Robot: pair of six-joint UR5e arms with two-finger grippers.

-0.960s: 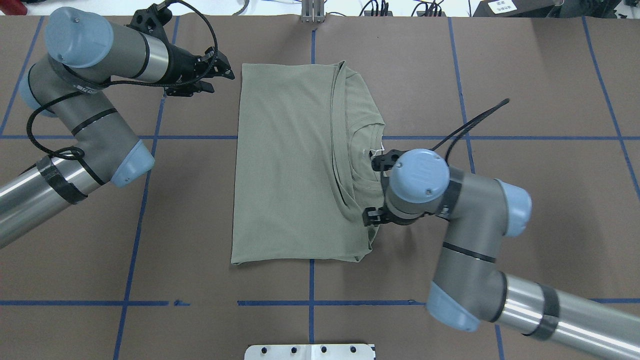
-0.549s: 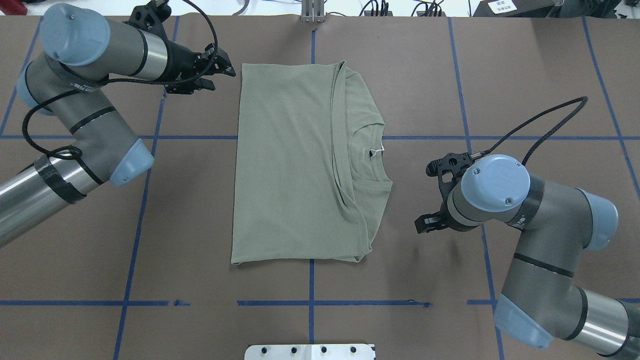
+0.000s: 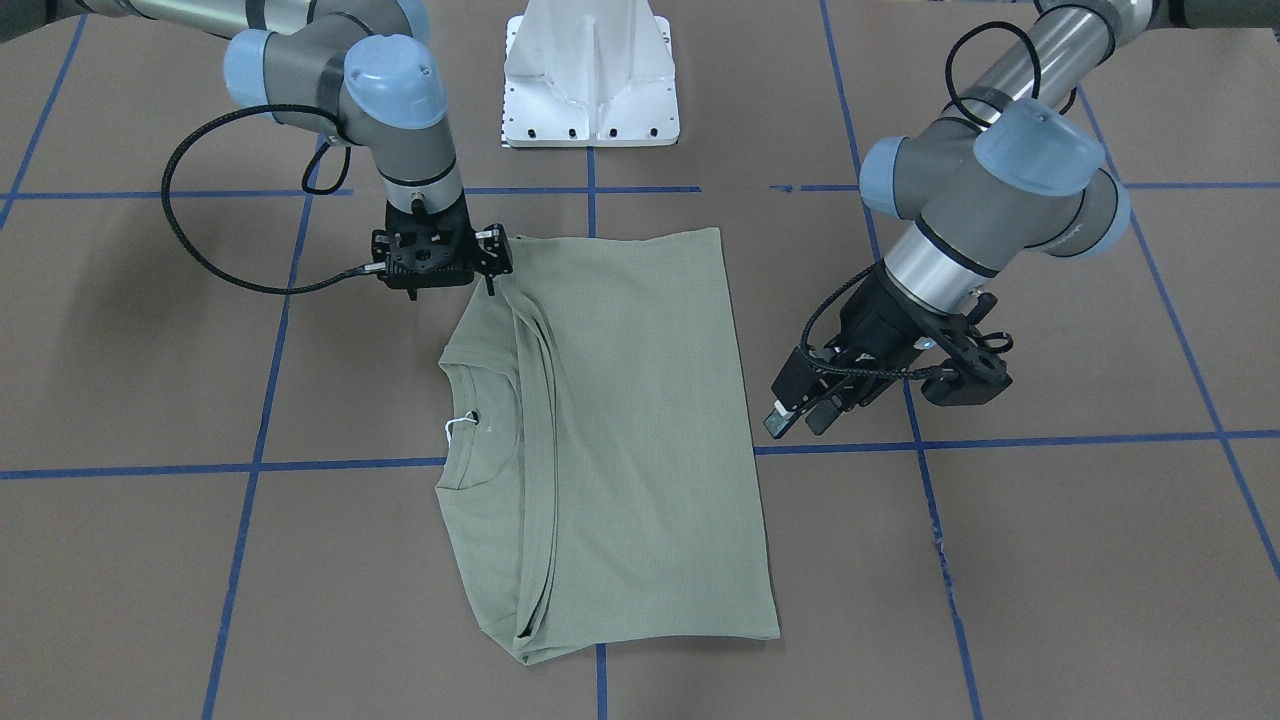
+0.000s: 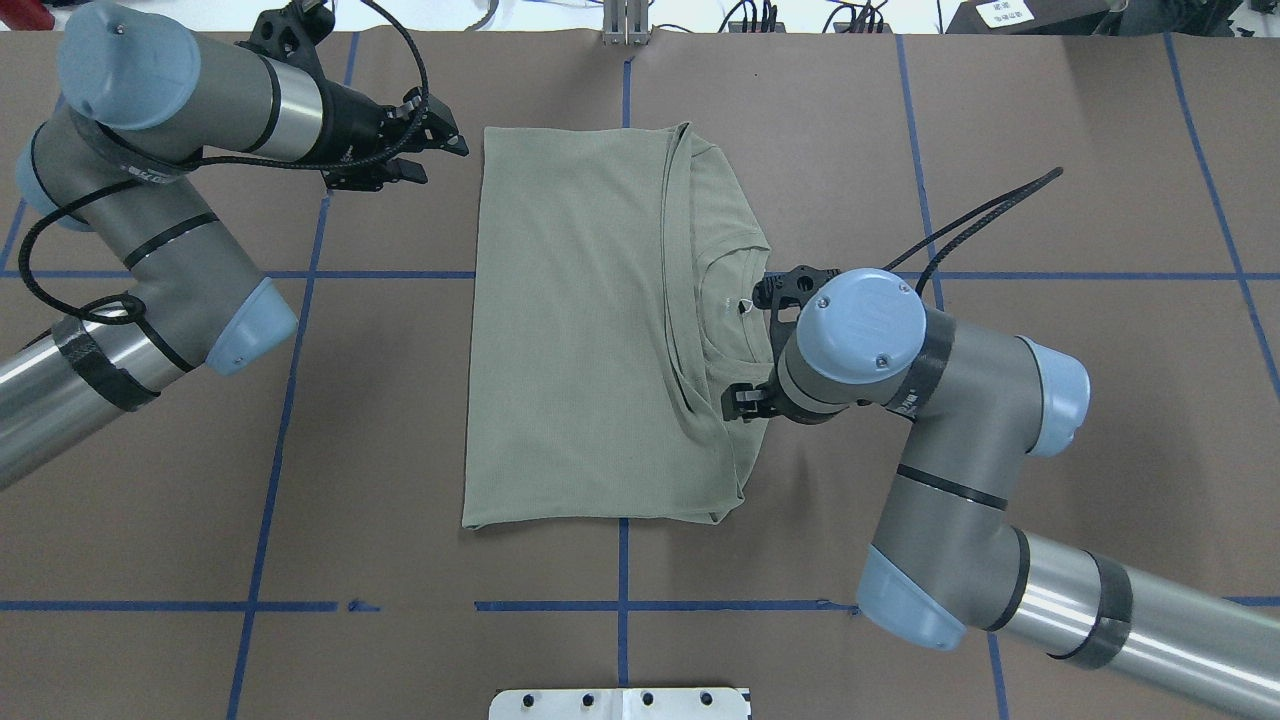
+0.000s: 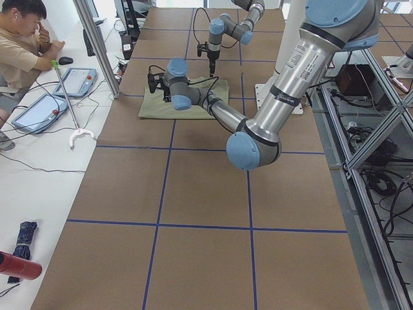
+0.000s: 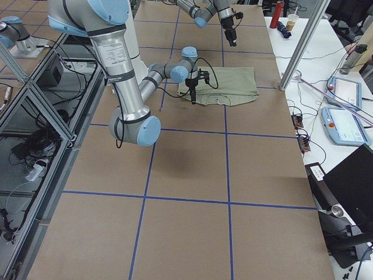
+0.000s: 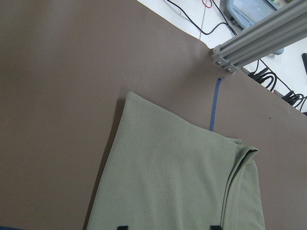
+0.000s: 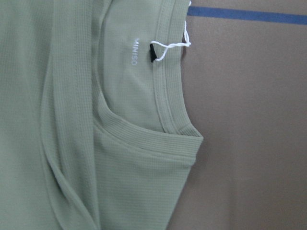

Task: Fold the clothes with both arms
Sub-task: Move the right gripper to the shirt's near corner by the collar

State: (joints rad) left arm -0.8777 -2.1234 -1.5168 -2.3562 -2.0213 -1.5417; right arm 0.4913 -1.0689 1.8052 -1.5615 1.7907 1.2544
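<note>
Right gripper [image 3: 489, 283], fully open, hovers over shirt [image 3: 640, 420] collar side; left gripper [image 3: 800, 420], spread wide, stands clear toward counter's [image 3: 1000, 550] left edge.

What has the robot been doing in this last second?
The right claw drew away from the shirt, then swung back over its collar side. It stayed wide open. The left claw barely moved, beside the shirt's far corner; the shirt lay unmoved.

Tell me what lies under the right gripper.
Below the right gripper lies the green shirt, its shoulder edge beside the collar, with the white tag string and brown table alongside. The gripper's tips are clear of the shirt.
</note>
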